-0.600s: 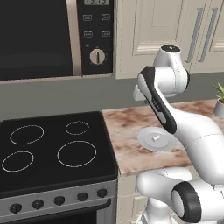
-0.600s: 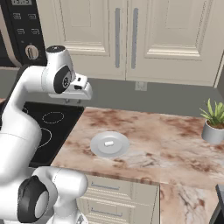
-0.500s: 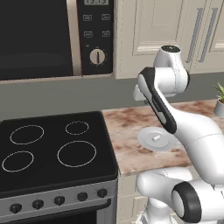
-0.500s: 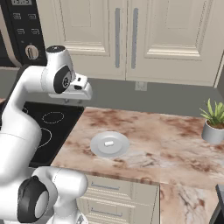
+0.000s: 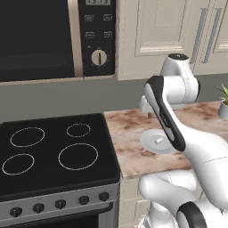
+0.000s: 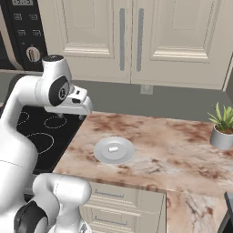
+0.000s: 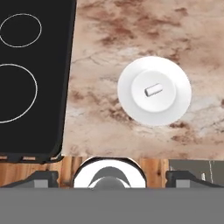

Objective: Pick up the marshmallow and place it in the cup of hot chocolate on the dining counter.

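Observation:
The marshmallow (image 7: 153, 91) is a tiny white piece lying in the middle of a pale round plate (image 7: 135, 105) on a brown-and-cream marbled counter (image 7: 105, 118). It also lies on the plate (image 6: 102, 154) in the right base view, marshmallow (image 6: 113, 149), and in the left base view, marshmallow (image 5: 158, 140). My gripper (image 6: 70, 116) hangs open and empty well above the counter, up and to the left of the plate. In the hand view its fingertips (image 7: 43, 178) stand wide apart. The cup of hot chocolate is out of view. I cannot tell whether this counter is the dining counter.
A black cooktop (image 5: 53, 151) adjoins the counter on the left, with a microwave (image 5: 40, 35) above it. A small potted plant (image 6: 221, 129) stands at the counter's far right. Cream wall cabinets (image 6: 127, 36) hang behind. The counter's front edge lies just under the hand.

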You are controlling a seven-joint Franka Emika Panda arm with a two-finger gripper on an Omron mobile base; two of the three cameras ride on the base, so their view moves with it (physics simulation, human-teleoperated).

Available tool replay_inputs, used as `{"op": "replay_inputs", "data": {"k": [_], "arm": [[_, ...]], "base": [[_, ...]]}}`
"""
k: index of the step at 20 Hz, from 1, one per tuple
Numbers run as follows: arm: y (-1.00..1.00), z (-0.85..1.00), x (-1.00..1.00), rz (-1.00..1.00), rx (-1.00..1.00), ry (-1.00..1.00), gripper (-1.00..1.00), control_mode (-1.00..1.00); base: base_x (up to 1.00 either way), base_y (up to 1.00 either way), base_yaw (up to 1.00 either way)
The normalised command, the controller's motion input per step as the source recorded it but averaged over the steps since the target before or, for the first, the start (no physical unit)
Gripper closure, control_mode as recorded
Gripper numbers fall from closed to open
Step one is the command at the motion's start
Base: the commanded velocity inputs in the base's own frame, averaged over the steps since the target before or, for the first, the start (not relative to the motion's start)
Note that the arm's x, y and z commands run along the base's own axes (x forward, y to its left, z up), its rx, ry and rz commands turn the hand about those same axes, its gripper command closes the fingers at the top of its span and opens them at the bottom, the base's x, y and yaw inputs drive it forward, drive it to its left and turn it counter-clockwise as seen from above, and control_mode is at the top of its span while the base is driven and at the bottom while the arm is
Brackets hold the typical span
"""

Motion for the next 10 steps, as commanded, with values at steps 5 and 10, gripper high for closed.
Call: {"op": "replay_inputs", "data": {"k": [5,10], "arm": [[-0.03,-0.37,-0.28,-0.13,0.04,0.08,-1.0,-1.0],[-0.22,-0.38,0.0,-0.21,0.04,0.13,-1.0,-1.0]], "base": [[0.0,0.0,0.0],[0.0,0.0,0.0]]}}
